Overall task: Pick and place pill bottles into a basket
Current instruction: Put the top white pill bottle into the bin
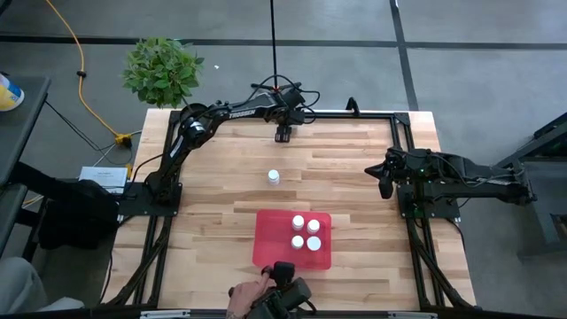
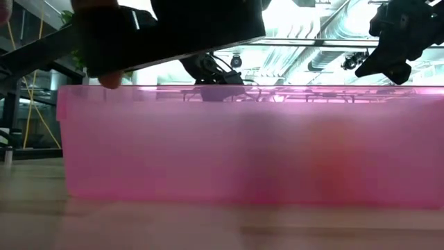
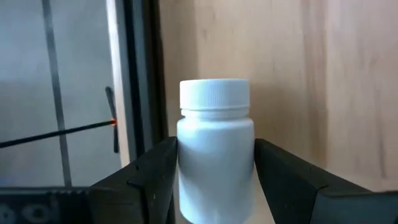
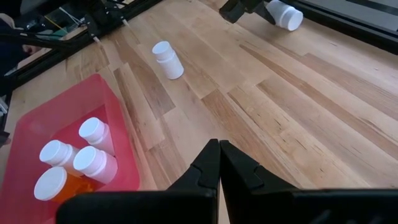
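Note:
My left gripper (image 1: 283, 135) is at the table's far edge, closing on a white pill bottle (image 3: 216, 143); the right wrist view shows that bottle (image 4: 286, 15) too. Another white bottle (image 1: 273, 177) stands upright on its base at mid table. The red tray (image 1: 266, 239) lies near the front edge with several white-capped bottles (image 4: 93, 160) standing in it. My right gripper (image 1: 383, 182) is shut and empty over the table's right side. My left gripper is closing on the bottle's body from its two opposite sides (image 3: 185, 171) with its two fingers (image 3: 155, 171). The bottle lies along the fingers, and its capped end (image 3: 214, 96) sticks out past the fingertips. Whether it is clear of the table does not show.
A person's hand (image 1: 248, 292) holds a dark device (image 1: 285, 297) at the table's near edge, just in front of the tray. A potted plant (image 1: 161, 69) stands beyond the far left corner. A black frame rail (image 1: 354, 113) runs along the far edge. The tray's wall (image 2: 250, 146) fills the low view.

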Robot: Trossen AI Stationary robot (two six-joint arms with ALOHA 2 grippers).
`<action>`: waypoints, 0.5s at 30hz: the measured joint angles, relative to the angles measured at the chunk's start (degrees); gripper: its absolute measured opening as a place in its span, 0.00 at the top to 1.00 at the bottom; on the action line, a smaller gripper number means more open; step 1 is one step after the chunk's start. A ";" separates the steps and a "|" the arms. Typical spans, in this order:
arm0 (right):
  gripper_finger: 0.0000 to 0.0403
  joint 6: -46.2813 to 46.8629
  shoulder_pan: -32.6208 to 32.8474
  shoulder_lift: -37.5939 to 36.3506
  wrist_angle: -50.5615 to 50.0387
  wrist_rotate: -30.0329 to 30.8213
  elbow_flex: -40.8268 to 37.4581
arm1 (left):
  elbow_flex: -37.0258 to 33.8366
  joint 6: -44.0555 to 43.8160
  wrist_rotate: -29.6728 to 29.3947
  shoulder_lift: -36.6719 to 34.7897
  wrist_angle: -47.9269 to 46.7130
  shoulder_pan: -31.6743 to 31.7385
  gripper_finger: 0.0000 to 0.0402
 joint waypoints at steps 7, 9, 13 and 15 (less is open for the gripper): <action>1.00 0.00 0.01 0.00 -0.02 0.00 0.00 | 0.01 -1.11 1.29 -0.12 -1.68 0.07 0.47; 1.00 0.00 0.01 0.00 -0.01 0.00 0.00 | 0.02 -1.34 1.56 -0.19 -2.08 0.07 0.51; 1.00 0.00 0.00 0.00 -0.02 -0.03 0.00 | 0.07 -2.22 1.92 -0.22 -2.59 0.09 0.55; 1.00 0.00 0.00 0.00 -0.01 -0.14 0.00 | 0.07 -2.79 1.94 -0.22 -2.65 0.09 0.55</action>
